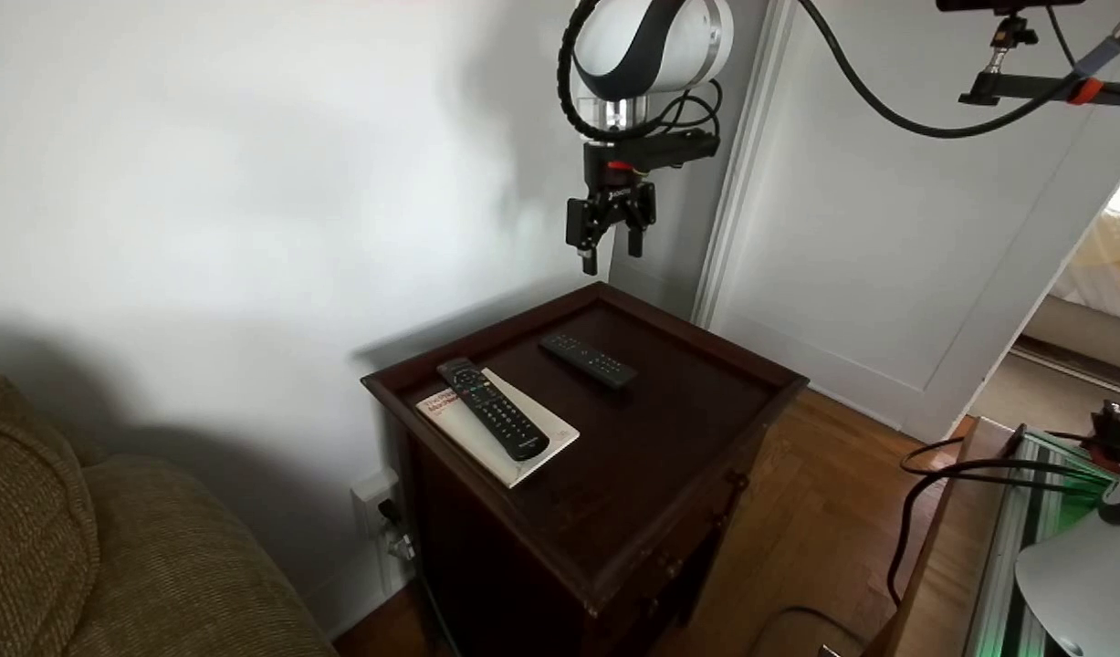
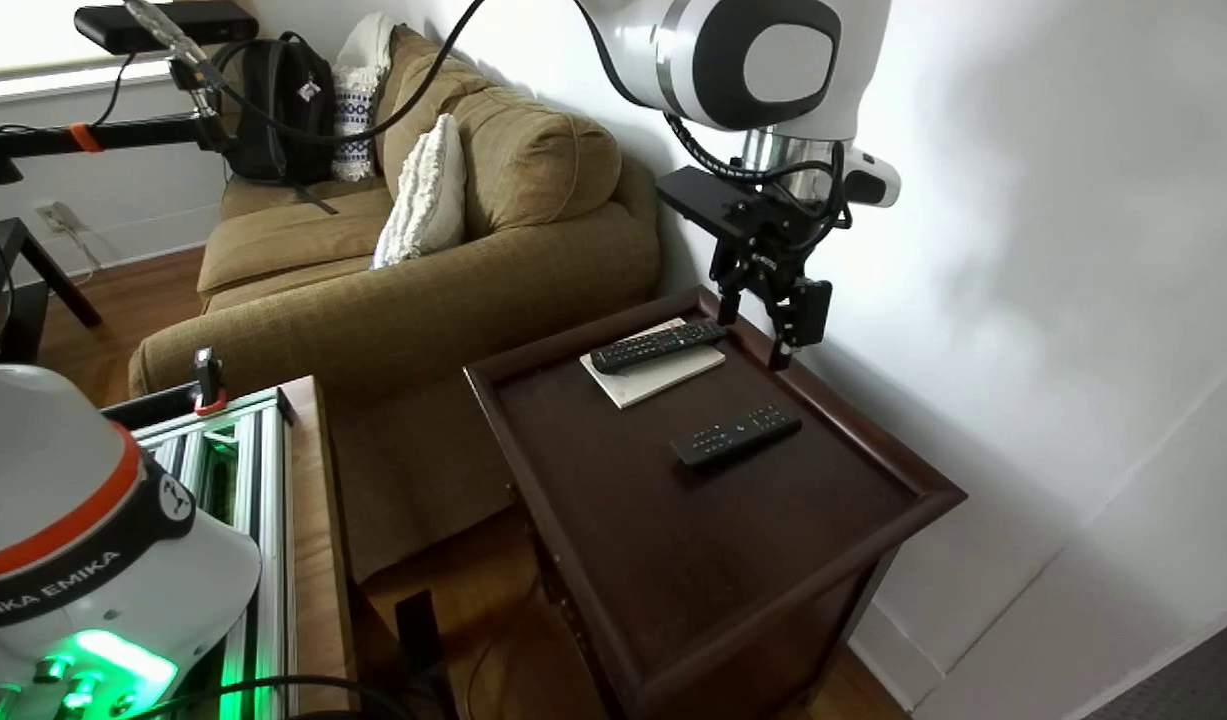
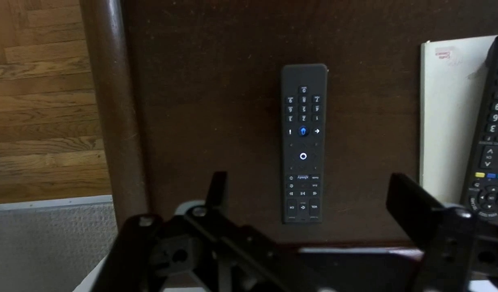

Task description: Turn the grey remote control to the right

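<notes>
In an exterior view, my tool (image 1: 612, 259) hangs spread at upper centre; the grey remote control (image 1: 588, 360) lies on the surface (image 1: 683, 401), near frame centre.

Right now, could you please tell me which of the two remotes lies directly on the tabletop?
It is the grey remote control, set directly on the dark tabletop; the longer black remote lies on the pale book.

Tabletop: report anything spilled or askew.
No spill shows. The long black remote lies slanted across the book, one end jutting past its edge, which looks careless. Nothing looks odd about the grey remote control.
</notes>
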